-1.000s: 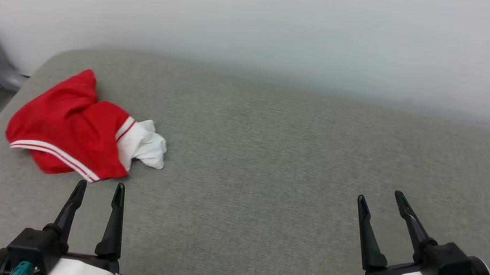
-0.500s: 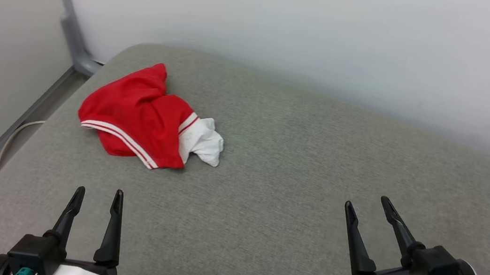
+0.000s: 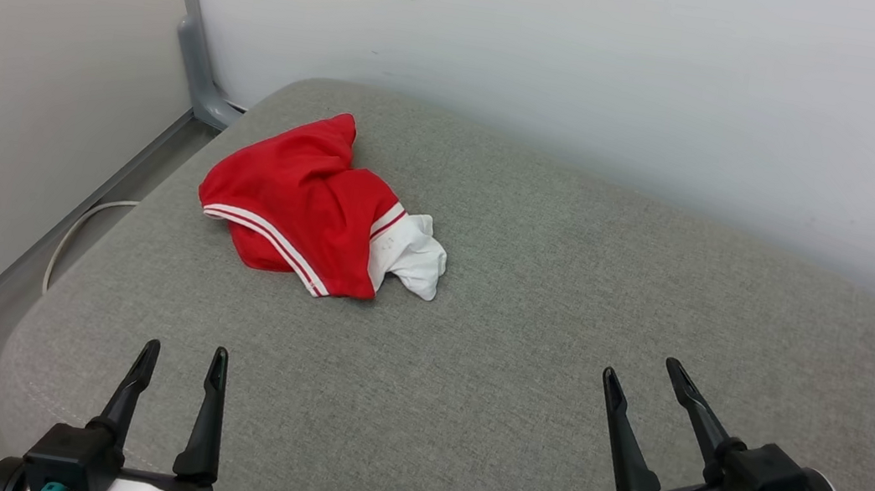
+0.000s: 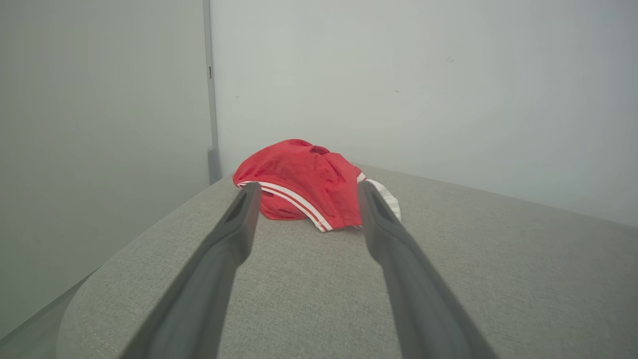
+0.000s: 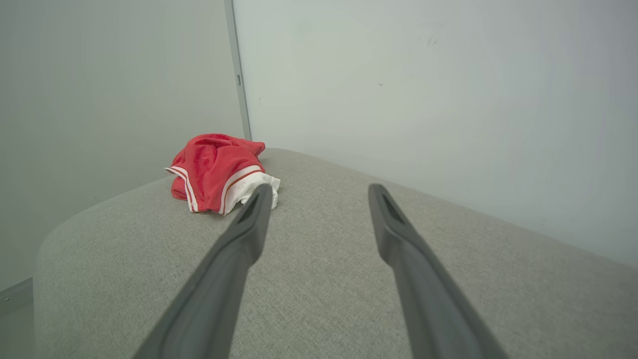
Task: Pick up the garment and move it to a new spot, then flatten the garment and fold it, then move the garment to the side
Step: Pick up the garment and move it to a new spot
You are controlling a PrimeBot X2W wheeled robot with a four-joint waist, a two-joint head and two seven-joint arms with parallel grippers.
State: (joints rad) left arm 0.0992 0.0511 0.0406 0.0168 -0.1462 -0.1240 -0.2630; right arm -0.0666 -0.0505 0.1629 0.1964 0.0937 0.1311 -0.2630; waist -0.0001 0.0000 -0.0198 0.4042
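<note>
The garment (image 3: 308, 203) is lying bunched near the cushion (image 3: 511, 390) edge, and the left pincer (image 3: 187, 348) and right pincer (image 3: 640, 368), both spread, are hovering clear of it.

The left gripper's (image 4: 307, 184) two dark fingers (image 4: 224, 259) rise from the bottom edge, spread wide apart, framing a crumpled red shirt (image 4: 299, 167) with white striped trim and a bit of white sleeve, lying mid-frame on a grey fabric cushion (image 4: 309, 289) before pale walls (image 4: 423, 89).
</note>
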